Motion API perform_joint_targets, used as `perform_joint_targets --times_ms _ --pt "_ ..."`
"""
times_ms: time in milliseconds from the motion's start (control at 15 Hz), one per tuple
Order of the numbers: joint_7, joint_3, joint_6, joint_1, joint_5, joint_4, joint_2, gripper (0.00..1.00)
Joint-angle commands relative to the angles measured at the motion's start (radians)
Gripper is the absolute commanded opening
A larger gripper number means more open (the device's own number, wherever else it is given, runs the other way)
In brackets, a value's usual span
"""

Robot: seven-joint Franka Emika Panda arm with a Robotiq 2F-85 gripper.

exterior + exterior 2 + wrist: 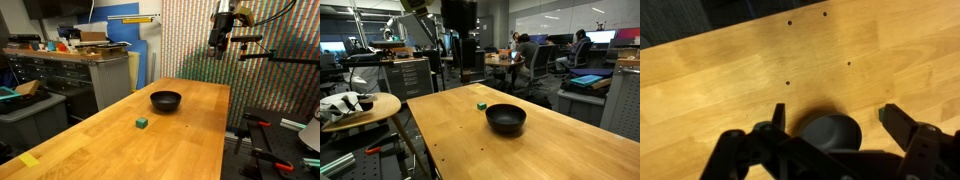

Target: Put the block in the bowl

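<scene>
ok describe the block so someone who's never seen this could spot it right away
Look at the long wooden table and find the round black bowl on it. The block sits on the bare wood beside the bowl, apart from it. It is a tiny green cube, far smaller than the bowl.

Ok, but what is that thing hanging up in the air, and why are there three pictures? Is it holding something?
That is a robot arm, a machine that a person steers. Two pictures come from cameras standing around the wooden table. The third comes from a camera on the arm's wrist, looking down past its jaws. On the table sit a black bowl and a tiny green block beside it, not touching. A bit of yellow tape lies near a corner. The jaws stand open, high above the table, and hold nothing. In the wrist view the bowl shows below them.
</scene>
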Motion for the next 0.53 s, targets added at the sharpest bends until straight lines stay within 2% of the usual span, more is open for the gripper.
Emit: perform_joint_targets --times_ms 0,467 --pt "-0.009 0.024 -0.003 -0.025 0.011 0.002 0.003 1.0" --pt "0.015 0.041 0.019 -0.015 0.023 0.019 0.043 1.0"
